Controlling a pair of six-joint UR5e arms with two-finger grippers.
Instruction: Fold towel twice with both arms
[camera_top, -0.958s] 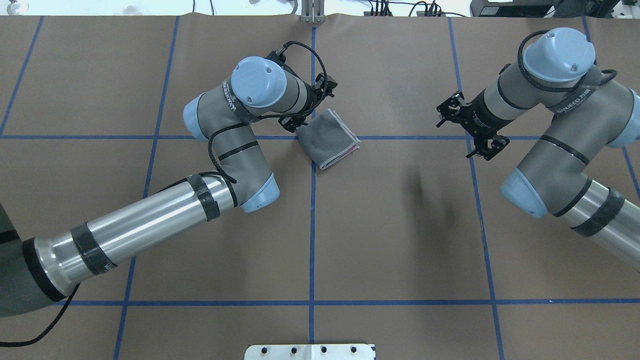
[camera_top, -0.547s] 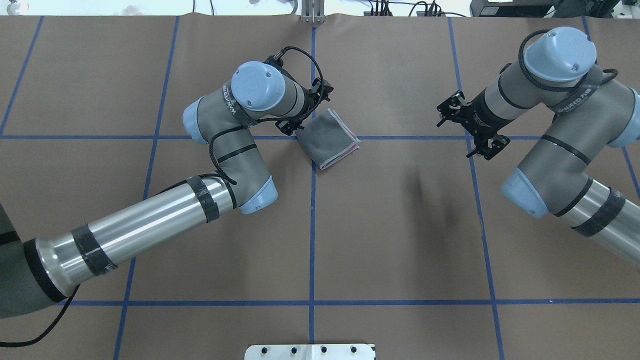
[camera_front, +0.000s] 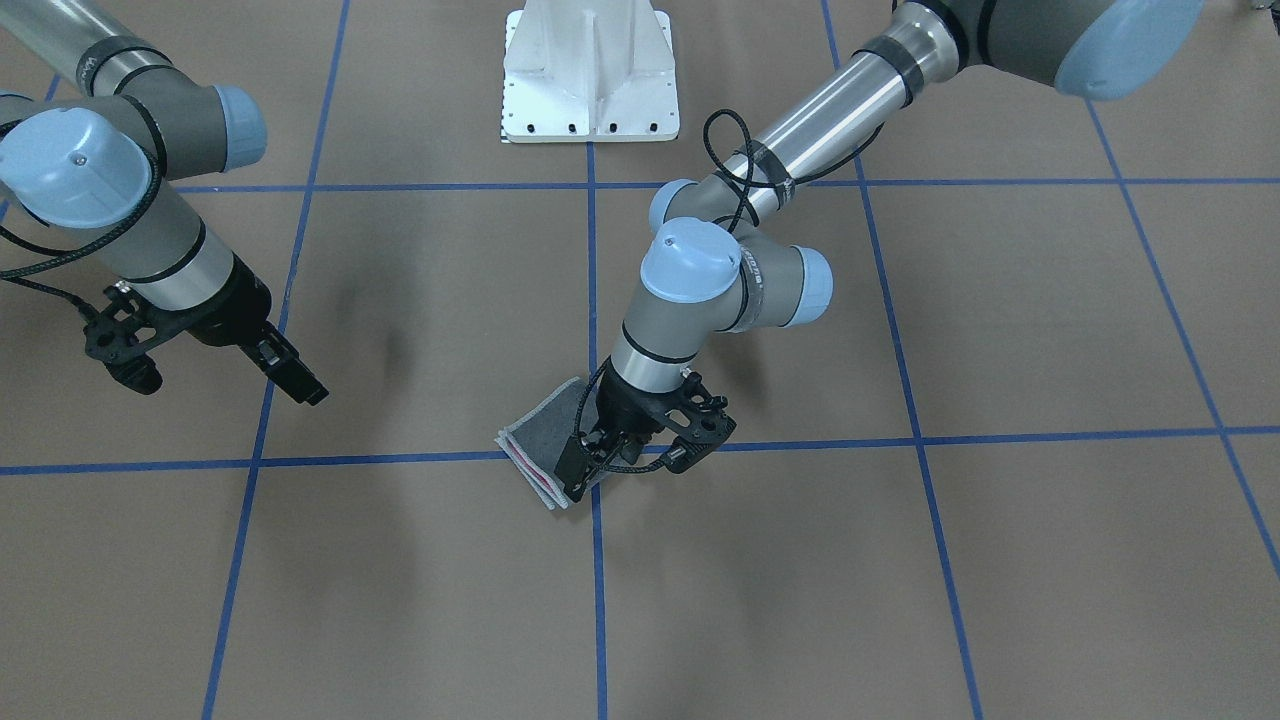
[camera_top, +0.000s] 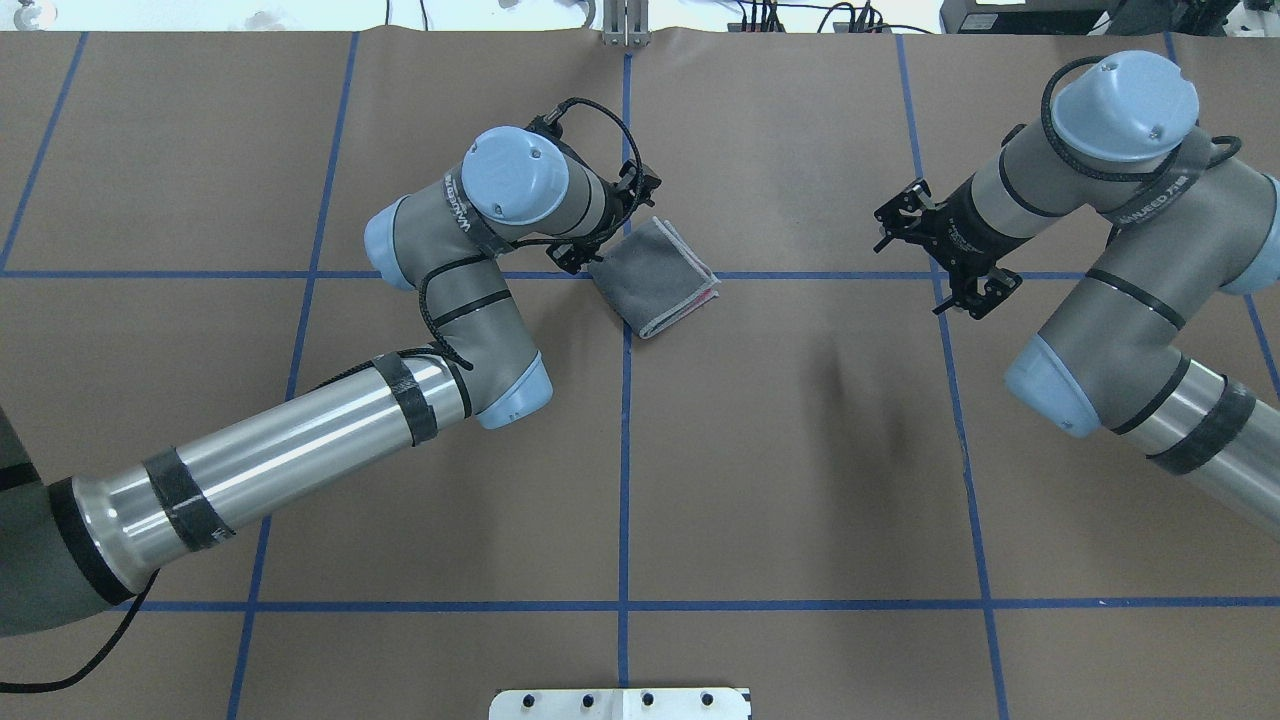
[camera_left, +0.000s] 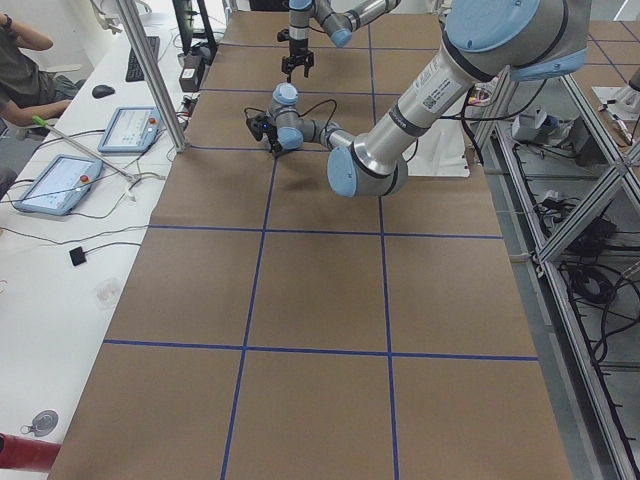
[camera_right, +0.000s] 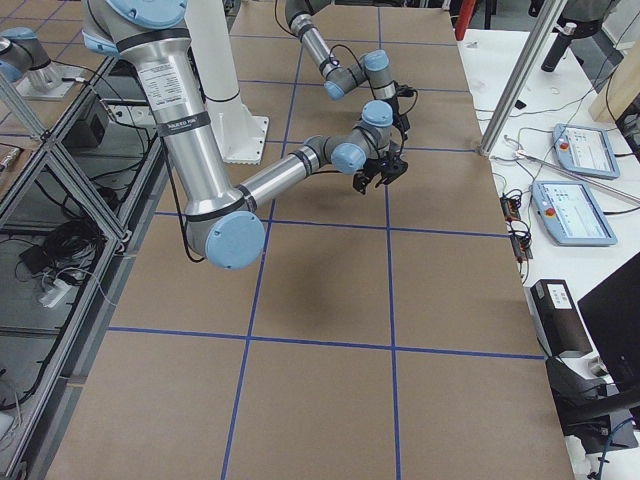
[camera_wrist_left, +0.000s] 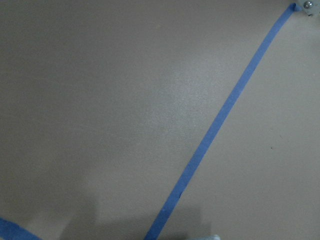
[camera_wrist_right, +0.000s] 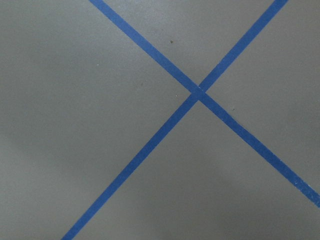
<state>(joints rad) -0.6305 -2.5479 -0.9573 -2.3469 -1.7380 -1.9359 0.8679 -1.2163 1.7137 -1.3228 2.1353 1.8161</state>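
While the front-facing camera looks down, you've got one towel (camera_front: 535, 440) just below centre frame, a tight grey square with pink-striped hems stacked along its lower-left edge; I read that layering as both folds done. Right of it hangs your left gripper (camera_front: 632, 458), fingers spread, gripping nothing, one tip at the cloth's corner. I can't tell if it touches. At the left edge the right gripper (camera_front: 212, 375) is spread too, empty and well apart, parked clear, I'd say, because nothing there calls for a second hand. One white pedestal base (camera_front: 590, 70) sits top centre. The overhead view has the same count: two arms, two grippers with two fingers each, and one towel above centre on the brown table cover (camera_top: 800, 450), grey face up. From the left end of the table, the cloth is too small to make out, and I won't judge the fingers from there. The right-end view is no better. Your left wrist camera shows bare cover, one long tape line and a sliver of another. The right wrist camera shows two blue tape lines (camera_wrist_right: 200, 92) crossing and no cloth.
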